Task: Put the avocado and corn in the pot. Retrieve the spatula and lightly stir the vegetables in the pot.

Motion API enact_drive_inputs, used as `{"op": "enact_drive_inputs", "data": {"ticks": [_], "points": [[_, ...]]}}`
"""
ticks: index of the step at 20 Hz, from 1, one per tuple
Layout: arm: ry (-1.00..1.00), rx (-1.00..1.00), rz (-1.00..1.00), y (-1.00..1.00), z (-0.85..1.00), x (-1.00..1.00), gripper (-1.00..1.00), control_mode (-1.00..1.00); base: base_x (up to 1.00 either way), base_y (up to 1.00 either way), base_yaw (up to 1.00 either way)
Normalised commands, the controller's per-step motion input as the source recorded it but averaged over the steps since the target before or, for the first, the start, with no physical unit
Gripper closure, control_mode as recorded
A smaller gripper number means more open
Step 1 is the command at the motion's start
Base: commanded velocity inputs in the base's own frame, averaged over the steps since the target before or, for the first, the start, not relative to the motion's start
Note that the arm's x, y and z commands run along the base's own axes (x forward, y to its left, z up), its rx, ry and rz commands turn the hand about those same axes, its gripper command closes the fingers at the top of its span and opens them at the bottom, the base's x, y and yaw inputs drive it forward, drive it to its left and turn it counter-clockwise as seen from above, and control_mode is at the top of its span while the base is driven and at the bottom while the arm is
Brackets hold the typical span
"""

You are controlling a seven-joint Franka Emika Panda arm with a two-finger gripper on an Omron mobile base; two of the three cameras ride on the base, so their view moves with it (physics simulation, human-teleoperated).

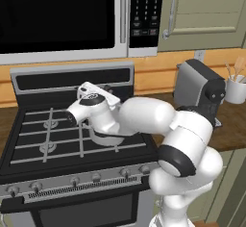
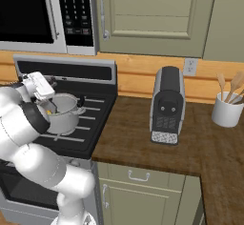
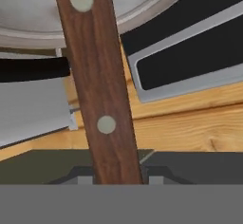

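The spatula (image 3: 102,90) is being held clamped in the tool (image 2: 42,91), its riveted brown handle being kept over the pot (image 2: 64,114) on the stove (image 1: 72,139), apparently so its far end reaches inside for stirring. Something yellow, probably the corn (image 2: 49,112), is being glimpsed inside the pot.

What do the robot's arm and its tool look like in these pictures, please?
The arm is made of glossy white, rounded segments joined by dark grey to black rings at the joints. No cables or lettering are visible. The tool sits on a white, boxy hand; its fingers are too hidden to describe.
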Motion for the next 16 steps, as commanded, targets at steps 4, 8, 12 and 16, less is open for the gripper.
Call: {"op": "enact_drive_inputs", "data": {"ticks": [4, 8, 12, 16], "points": [[0.04, -0.14, 0.00, -0.40, -0.80, 0.14, 1.00, -1.00, 0.00, 0.00, 0.00], [-0.01, -0.26, 0.00, -0.45, -0.24, 0.01, 1.00, -1.00, 0.00, 0.00, 0.00], [-0.11, -0.35, 0.00, -0.42, 0.07, 0.00, 1.00, -1.00, 0.00, 0.00, 0.00], [-0.05, -0.13, 0.00, -0.07, 0.18, -0.15, 1.00, -1.00, 0.00, 0.00, 0.00]]}}
